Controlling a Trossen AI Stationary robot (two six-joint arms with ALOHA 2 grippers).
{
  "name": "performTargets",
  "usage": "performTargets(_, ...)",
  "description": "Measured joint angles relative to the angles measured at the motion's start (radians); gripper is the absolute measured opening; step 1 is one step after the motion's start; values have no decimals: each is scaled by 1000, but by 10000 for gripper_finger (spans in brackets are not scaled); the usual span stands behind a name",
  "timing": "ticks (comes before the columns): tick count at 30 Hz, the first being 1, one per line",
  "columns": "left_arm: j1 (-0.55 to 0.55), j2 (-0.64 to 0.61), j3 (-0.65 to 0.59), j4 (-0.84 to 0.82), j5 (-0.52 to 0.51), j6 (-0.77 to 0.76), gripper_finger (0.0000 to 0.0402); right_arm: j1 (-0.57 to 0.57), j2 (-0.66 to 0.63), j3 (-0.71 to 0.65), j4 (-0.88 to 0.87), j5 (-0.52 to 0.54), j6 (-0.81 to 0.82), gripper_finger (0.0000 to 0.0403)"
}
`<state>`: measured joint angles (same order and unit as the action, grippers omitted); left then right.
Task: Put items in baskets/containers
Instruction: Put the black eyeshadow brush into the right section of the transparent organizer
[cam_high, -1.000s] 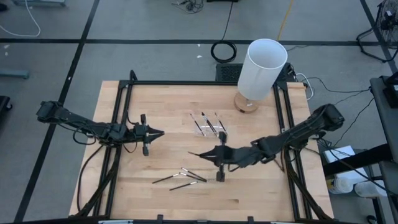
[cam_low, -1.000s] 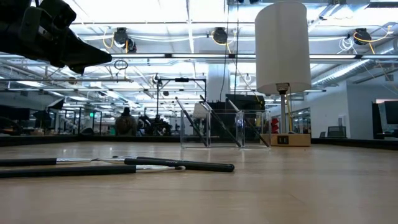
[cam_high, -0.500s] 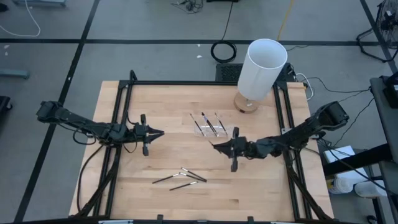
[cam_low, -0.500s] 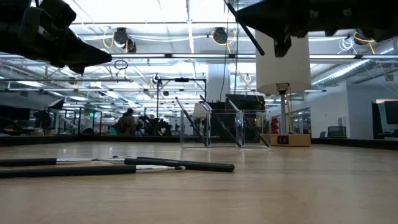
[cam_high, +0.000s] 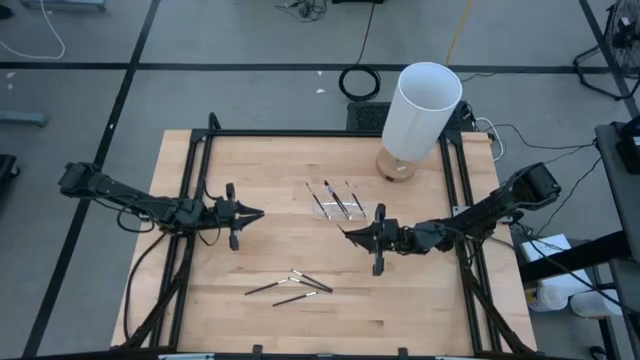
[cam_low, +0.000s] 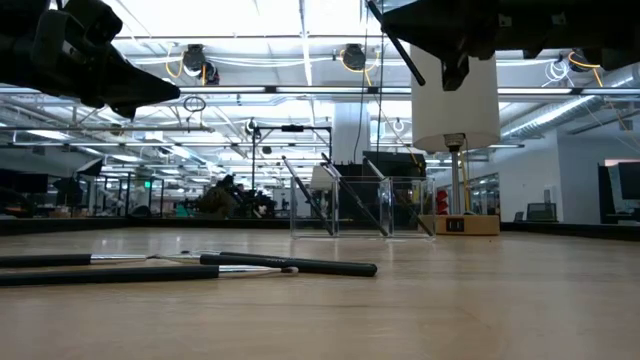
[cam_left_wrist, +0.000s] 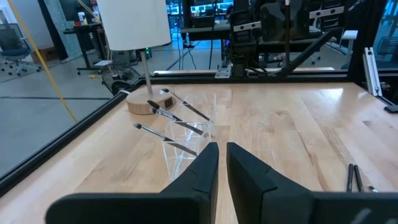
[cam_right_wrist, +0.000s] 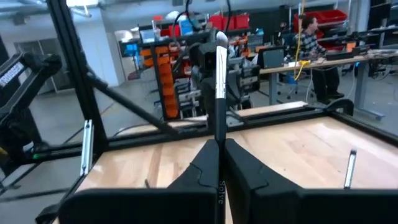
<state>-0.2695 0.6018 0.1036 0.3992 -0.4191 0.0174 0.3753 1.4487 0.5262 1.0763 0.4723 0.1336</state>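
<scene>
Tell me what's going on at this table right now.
A two-armed robot is sorting thin dark sticks with pale tips into a small clear plastic tray. The right hand is shut on one stick, held in the air just short of the tray. A few sticks already lean in the tray, and four more lie on the wooden table nearer the front edge. The left hand waits over the table's left side, holding nothing. A tall white cylinder on a round wooden base stands at the back.
</scene>
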Motion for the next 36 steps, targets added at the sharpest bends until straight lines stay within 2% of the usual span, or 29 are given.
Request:
performTargets(10,0,0,0,3,0,4,42,-87,-3,1,151,2,-141,0)
performTargets(18,0,0,0,3,0,4,42,-216,-6,1,79,-2,-103,0)
performTargets(26,0,0,0,3,0,16,42,-272,12,-7,24,-5,-95,0)
performTargets(28,0,0,0,2,0,23,42,-272,15,-21,16,9,-93,0)
performTargets(32,0,0,0,2,0,26,42,-271,51,-52,20,119,-93,0)
performTargets(36,0,0,0,2,0,26,42,-271,72,-55,62,145,-91,0)
